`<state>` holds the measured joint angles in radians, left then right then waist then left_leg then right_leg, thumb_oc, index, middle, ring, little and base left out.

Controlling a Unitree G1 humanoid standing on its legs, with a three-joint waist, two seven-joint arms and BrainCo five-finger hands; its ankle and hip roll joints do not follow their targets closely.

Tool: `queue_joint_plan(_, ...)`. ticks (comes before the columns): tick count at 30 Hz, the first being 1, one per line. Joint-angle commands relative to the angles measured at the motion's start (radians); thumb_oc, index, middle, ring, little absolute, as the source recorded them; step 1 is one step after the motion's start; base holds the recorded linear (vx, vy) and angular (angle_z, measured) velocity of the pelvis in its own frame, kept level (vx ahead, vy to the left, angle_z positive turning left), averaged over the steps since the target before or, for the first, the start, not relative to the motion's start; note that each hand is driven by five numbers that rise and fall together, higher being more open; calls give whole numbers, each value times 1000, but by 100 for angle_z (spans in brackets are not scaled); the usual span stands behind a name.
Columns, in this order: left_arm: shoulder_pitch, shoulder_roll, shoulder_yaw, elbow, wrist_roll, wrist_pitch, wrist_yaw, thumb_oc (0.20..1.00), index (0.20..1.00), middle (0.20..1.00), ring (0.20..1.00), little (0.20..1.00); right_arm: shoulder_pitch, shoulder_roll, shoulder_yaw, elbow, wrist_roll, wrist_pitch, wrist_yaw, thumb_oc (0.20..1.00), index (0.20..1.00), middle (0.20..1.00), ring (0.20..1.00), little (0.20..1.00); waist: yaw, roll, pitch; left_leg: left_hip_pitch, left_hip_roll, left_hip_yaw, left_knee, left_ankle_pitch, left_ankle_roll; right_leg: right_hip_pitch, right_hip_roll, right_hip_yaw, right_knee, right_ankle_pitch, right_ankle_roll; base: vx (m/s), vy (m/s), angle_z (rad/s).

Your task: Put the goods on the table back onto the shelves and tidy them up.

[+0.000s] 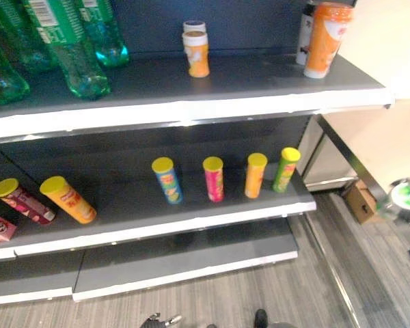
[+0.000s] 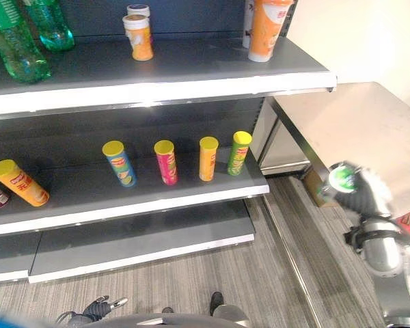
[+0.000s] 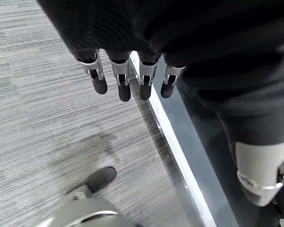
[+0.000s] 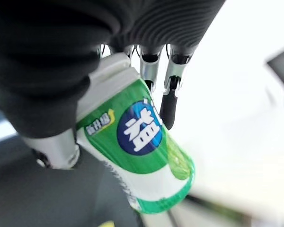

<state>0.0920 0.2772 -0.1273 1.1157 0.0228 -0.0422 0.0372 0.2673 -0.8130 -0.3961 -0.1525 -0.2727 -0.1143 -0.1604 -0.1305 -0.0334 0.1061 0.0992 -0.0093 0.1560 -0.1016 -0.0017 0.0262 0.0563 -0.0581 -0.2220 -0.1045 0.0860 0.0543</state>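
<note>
In my right hand (image 2: 361,193), held beside the beige table (image 2: 369,130) to the right of the shelves, sits a small green and white plastic canister (image 4: 144,151) with a glossy printed label and a rounded body. My fingers (image 4: 169,101) and thumb are curled round its sides, so it is clamped in my grasp and lifted clear of the tabletop.

My left hand (image 3: 128,78) hangs low over the grey striped carpet (image 3: 47,118), beside the white-edged base of the shelving. Its silver fingers with dark rubbery tips point downward, straight and slightly apart, holding nothing.

Well away from my right hand, to its left, the dark grey metal shelves (image 1: 191,102) have smooth flat boards with pale front edges. On the middle shelf four slim cardboard tubes with yellow lids stand upright in a row: a blue tube (image 1: 167,180), a pink tube (image 1: 214,179), an orange tube (image 1: 255,175) and a green tube (image 1: 285,169). Further left an orange tube (image 1: 68,198) and a dark red tube (image 1: 24,200) stand upright. On the top shelf stand clear green plastic bottles (image 1: 72,48), a small orange and white jar (image 1: 197,53) and a tall orange cup (image 1: 324,39).

A brown cardboard box (image 1: 361,201) rests on the floor under the table.
</note>
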Motion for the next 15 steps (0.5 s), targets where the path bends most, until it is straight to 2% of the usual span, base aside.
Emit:
queue_joint_plan(1, -82, 18, 12, 65, 24, -18, 13, 1000, 1000, 1000, 1000, 1000, -112, -101, -54, -51, 23, -57, -57, 200, 200, 200, 200, 200, 25, -6, 10, 35, 48, 53, 14, -97, -62, 72, -18, 22, 17, -165, 55, 15, -31, 7)
queue_joint_plan(2, -82, 17, 12, 66, 24, -18, 13, 1000, 1000, 1000, 1000, 1000, -112, -102, -54, -50, 24, -57, -57, 200, 200, 200, 200, 200, 25, -5, 11, 35, 49, 53, 14, -97, -62, 73, -18, 22, 17, -165, 55, 4, -40, 2)
queue_joint_plan(4, -86, 20, -3, 65, 16, -17, 14, 1000, 1000, 1000, 1000, 1000, -191, -177, -49, -68, 38, -69, -67, 200, 200, 200, 200, 200, 34, -8, 3, 37, 51, 50, 14, -96, -66, 76, -15, 18, 17, -169, 53, -1, -50, 0)
queue_joint_plan(8, -89, 28, -21, 65, 5, -16, 17, 1000, 1000, 1000, 1000, 1000, -340, -251, 44, -76, 71, -83, -61, 200, 200, 200, 200, 200, 55, -14, -5, 34, 54, 42, 14, -93, -73, 81, -12, 6, 17, -175, 49, -18, -47, -1)
queue_joint_plan(13, -88, 36, -45, 59, -15, -13, 20, 1000, 1000, 1000, 1000, 1000, -587, -317, 275, -45, 121, -88, -23, 200, 200, 200, 200, 200, 90, -22, -12, 31, 57, 28, 14, -84, -83, 91, -9, -15, 17, -182, 42, -29, -51, 14)
queue_joint_plan(15, -83, 36, -63, 55, -34, -13, 21, 1000, 1000, 1000, 1000, 1000, -749, -339, 442, 27, 164, -85, -2, 200, 200, 200, 200, 200, 113, -28, -14, 28, 57, 15, 14, -79, -90, 99, -10, -33, 17, -186, 40, -36, -62, 27)
